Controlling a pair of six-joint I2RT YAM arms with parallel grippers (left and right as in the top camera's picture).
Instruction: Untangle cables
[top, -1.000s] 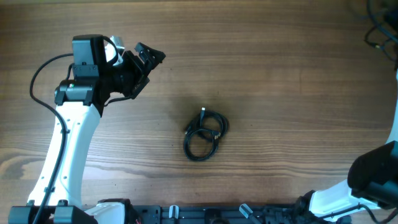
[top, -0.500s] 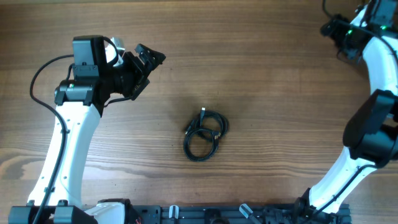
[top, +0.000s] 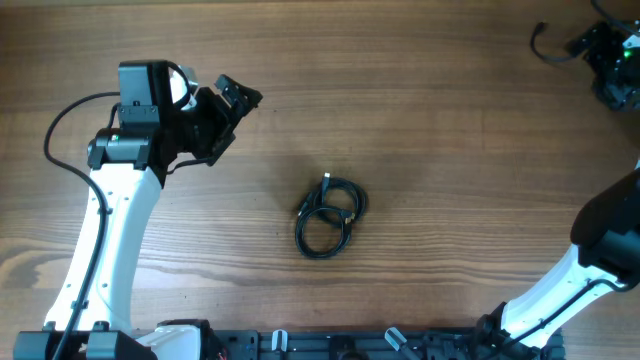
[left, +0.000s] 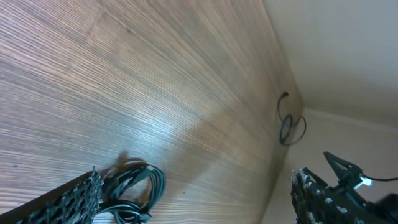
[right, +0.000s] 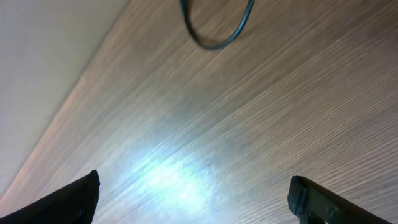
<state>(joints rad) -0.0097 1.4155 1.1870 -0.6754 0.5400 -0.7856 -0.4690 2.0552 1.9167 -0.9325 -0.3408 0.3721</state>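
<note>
The cables show as a coiled black bundle (top: 330, 216) lying mid-table, plus a loose black strand (top: 546, 44) curled near the far right corner. My left gripper (top: 236, 108) hovers open to the upper left of the bundle, well apart from it. From the left wrist the bundle (left: 135, 185) lies just inside the left finger (left: 74, 200), untouched, while the strand (left: 290, 124) sits far off by the table edge. The left gripper (left: 196, 200) holds nothing. My right gripper (top: 604, 56) is at the far right corner, open beside the strand. The right wrist shows the right gripper (right: 199, 200) empty, with a cable loop (right: 217, 26) ahead of it.
The wooden table (top: 440, 150) ends close to the right gripper, with its edge and a pale wall (right: 43, 68) in the right wrist view. The white left arm (top: 110, 240) runs down the left side. The right arm's base (top: 560, 300) stands at the lower right.
The right gripper went from shut to wide open. Its arm swung up to the far right corner, then drew back right, leaving a strand on the table. The left arm barely moved.
</note>
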